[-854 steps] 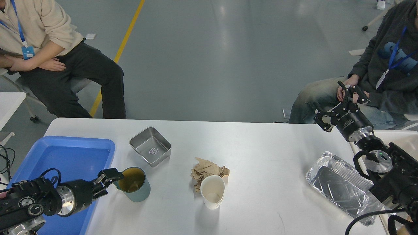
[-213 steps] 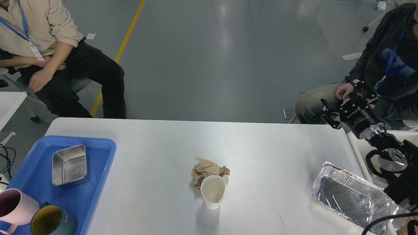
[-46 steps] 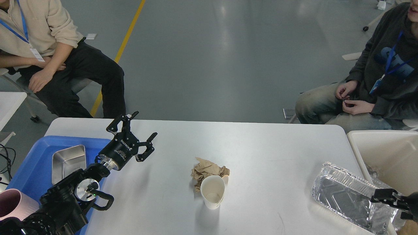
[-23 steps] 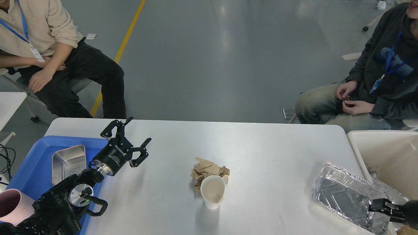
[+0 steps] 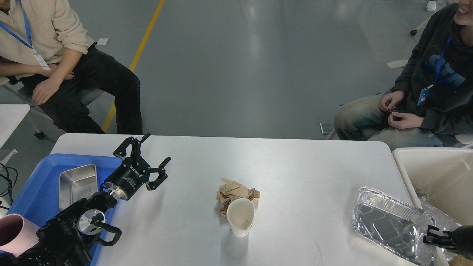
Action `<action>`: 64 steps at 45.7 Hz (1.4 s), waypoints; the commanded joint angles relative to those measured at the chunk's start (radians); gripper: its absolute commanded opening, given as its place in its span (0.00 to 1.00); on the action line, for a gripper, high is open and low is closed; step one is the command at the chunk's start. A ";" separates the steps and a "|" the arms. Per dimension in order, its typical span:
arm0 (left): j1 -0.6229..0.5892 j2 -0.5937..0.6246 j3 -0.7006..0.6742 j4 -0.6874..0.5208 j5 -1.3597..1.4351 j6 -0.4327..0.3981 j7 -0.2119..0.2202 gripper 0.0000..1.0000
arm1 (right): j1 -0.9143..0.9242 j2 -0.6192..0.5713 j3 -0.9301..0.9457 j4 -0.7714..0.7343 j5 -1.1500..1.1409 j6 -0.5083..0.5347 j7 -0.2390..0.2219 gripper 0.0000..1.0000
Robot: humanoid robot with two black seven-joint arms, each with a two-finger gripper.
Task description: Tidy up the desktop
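The white desktop (image 5: 295, 166) holds a crumpled brown paper ball (image 5: 236, 193), an upright white paper cup (image 5: 241, 217) touching its near side, and an empty foil tray (image 5: 391, 226) at the right front. My left gripper (image 5: 158, 147) is open and empty above the desktop's left part, next to the blue tray. My right gripper (image 5: 431, 236) shows small and dark at the foil tray's near right corner. It is closed, but I cannot tell whether it touches the tray.
A blue tray (image 5: 35, 173) at the left edge holds a steel box (image 5: 77, 181) and a pink cup (image 5: 13, 236). A beige bin (image 5: 436, 173) stands off the right edge with crinkled foil inside. Two people sit beyond the far corners.
My left gripper has drawn back a little toward the left and stays open. My right gripper has sunk toward the lower right corner, and the foil tray has shifted slightly left.
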 commanded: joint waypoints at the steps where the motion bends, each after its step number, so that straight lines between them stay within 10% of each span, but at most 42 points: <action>1: -0.002 0.000 -0.002 0.000 0.000 0.000 0.000 0.97 | 0.011 -0.001 0.005 0.006 0.007 0.003 -0.002 0.00; 13: -0.002 0.001 0.000 0.000 0.003 0.002 0.000 0.97 | 0.101 -0.105 0.011 0.176 0.018 0.063 -0.020 0.00; 36: -0.002 0.056 -0.002 0.000 -0.005 0.000 -0.021 0.97 | 0.373 -0.360 0.020 0.703 0.021 0.275 -0.213 0.00; 64: 0.026 0.211 -0.054 -0.002 -0.011 -0.043 -0.020 0.97 | 0.505 0.002 0.005 0.418 0.093 0.356 -0.282 0.00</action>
